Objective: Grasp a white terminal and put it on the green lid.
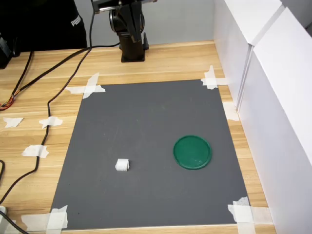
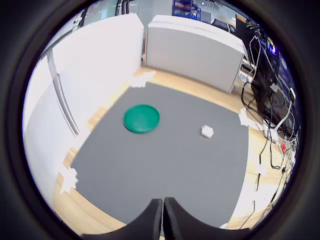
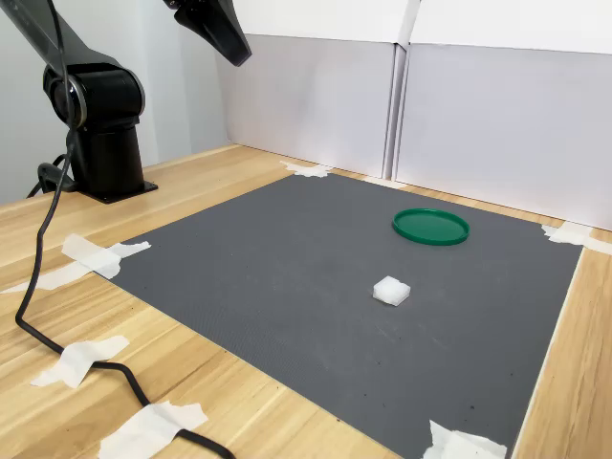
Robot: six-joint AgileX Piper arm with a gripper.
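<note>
One grey mat [image 1: 146, 161] is lying taped at its corners on a wooden table [image 1: 161, 61], with white panels [image 1: 273, 97] standing along the first exterior view's right. One terminal [image 1: 122, 165] is sitting on the mat, well apart from the one lid [image 1: 192, 152], which is lying flat on the mat toward those panels. One gripper [image 2: 162, 220] is hanging high near the mat's far edge, its fingers [image 2: 150, 220] pressing together on nothing.
</note>
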